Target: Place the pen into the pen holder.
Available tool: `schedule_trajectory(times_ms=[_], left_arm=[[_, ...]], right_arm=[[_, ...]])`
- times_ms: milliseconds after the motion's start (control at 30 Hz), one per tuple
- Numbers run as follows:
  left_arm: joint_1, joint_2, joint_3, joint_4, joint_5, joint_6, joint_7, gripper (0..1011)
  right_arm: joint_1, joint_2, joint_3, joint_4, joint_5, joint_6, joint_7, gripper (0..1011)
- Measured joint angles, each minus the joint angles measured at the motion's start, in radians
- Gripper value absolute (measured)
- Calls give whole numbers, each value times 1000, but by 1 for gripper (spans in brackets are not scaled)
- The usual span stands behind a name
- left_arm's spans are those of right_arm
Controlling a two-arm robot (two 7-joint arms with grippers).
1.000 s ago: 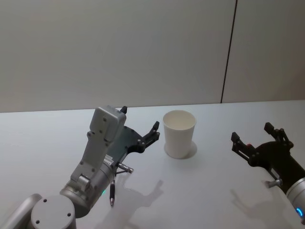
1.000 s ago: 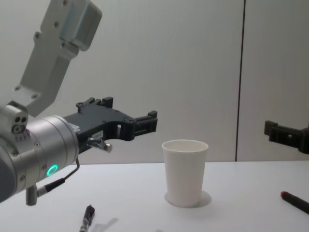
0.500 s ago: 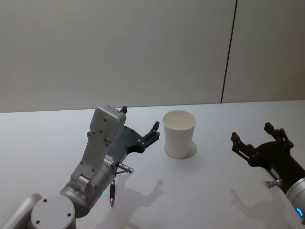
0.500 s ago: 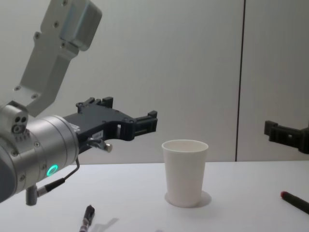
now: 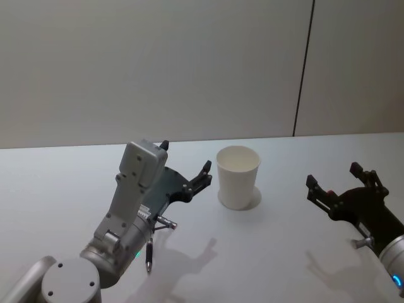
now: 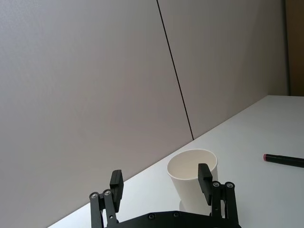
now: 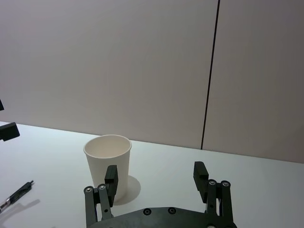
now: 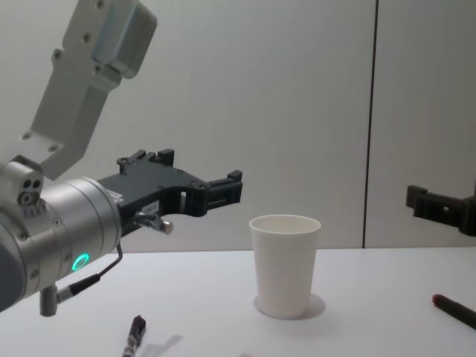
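The pen (image 5: 149,255), slim and dark, is laid flat on the table (image 5: 265,252) under the left arm, long axis roughly 12-to-6 o'clock, at 7 o'clock from the upright white pen holder (image 5: 238,178). The left gripper (image 5: 185,158) and right gripper (image 5: 333,175) are held with jaws spread, empty

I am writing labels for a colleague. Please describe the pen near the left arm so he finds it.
On the white table, look to the robot's left of the cup, beneath the left arm. The pen lies flat there, slim and dark; the other pen, right of the cup, has a red end.
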State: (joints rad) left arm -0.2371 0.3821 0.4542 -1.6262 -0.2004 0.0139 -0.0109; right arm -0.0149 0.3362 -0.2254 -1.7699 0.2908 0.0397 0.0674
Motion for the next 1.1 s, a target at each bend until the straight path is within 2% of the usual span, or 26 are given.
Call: schedule_trajectory(times_ms=[333,367,500,700,1100], left_arm=[[0,0,0,0,0,0,0,1004],[0,0,0,0,0,0,0,1004],[0,0,0,0,0,0,0,1004],[0,0,0,0,0,0,0,1004],[0,0,0,0,0,0,0,1004]], right_arm=[[6,0,9,-19,35,62,4,1001],[12,1,13,-23,48,90,6,1002],[23,3,19,-28,63,130,10,1001],[58,4,31,-31,93,241,16,1001],[140,0,41,6,96,417,38,1002]])
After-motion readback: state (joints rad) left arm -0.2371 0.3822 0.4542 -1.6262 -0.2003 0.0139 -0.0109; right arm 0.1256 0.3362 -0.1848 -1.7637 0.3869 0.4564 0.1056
